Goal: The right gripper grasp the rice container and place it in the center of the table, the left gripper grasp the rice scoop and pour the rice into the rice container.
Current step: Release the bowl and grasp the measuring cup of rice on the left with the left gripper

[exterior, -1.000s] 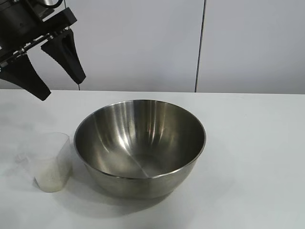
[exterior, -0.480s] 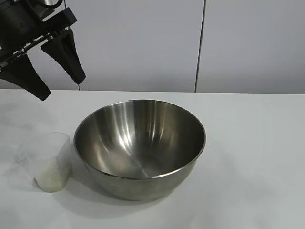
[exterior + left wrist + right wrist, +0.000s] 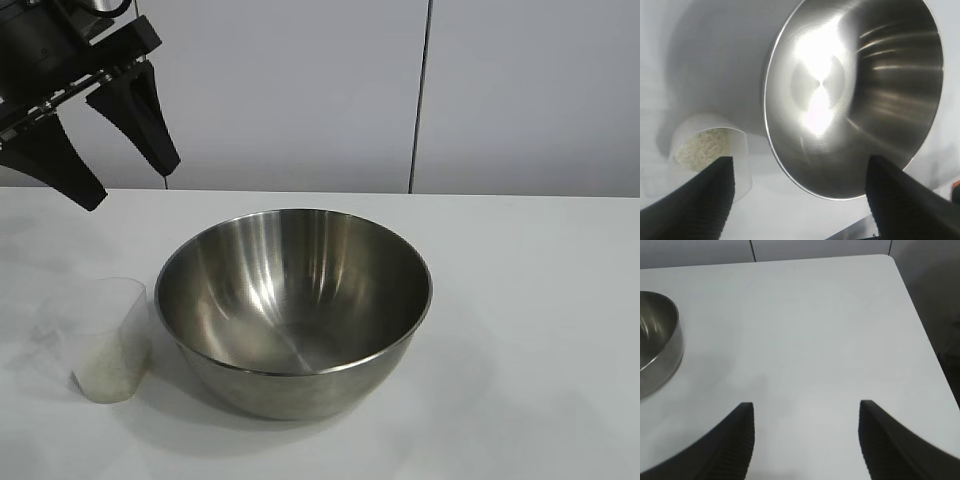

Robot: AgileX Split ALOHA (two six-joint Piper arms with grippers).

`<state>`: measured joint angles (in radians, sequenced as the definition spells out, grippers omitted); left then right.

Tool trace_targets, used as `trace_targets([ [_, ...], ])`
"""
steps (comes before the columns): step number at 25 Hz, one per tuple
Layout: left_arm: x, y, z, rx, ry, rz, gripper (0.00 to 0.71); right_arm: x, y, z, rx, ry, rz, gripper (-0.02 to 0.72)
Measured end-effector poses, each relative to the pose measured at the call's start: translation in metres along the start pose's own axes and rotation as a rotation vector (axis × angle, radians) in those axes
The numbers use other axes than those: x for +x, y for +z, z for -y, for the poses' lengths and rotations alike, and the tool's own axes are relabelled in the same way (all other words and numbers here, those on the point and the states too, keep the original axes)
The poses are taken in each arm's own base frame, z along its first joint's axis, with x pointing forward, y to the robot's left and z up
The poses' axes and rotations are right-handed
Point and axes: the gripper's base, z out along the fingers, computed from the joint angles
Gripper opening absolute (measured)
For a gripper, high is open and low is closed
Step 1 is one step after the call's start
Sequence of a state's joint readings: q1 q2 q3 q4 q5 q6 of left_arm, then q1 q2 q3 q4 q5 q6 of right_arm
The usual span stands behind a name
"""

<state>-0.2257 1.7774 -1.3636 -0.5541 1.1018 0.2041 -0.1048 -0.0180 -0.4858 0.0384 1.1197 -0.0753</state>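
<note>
Above the desk [image 3: 540,300], our left gripper [image 3: 95,150] is still hovering, fingers apart, over the rice scoop [image 3: 105,340]. Nothing is changing; the rice container [image 3: 293,305] is sitting centred, so scooping is next. Our right gripper [image 3: 802,440] is idling, fingers apart.

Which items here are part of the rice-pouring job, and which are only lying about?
Job items: rice container, empty, mid-table; rice scoop beside it, holding rice; left gripper, open, raised above the scoop; right gripper, open, over bare table.

Lying about: nothing visible.

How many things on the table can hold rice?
2. The big steel rice container sits in the middle of the table, empty. The small plastic rice scoop stands by its left side with rice in it.
</note>
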Motion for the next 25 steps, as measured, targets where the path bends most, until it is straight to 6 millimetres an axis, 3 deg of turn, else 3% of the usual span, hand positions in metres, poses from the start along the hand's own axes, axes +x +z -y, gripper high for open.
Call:
trace_targets([
  [19, -0.0001, 0.0, 0.0, 0.0, 0.0, 0.001, 0.531, 0.0, 0.0032, 0.0019, -0.016, 0.021, 0.016, 0.419],
  [25, -0.0069, -0.0003, -0.0014, -0.016, 0.011, 0.076, 0.531, 0.0, 0.0032, 0.0019, -0.016, 0.021, 0.016, 0.419],
])
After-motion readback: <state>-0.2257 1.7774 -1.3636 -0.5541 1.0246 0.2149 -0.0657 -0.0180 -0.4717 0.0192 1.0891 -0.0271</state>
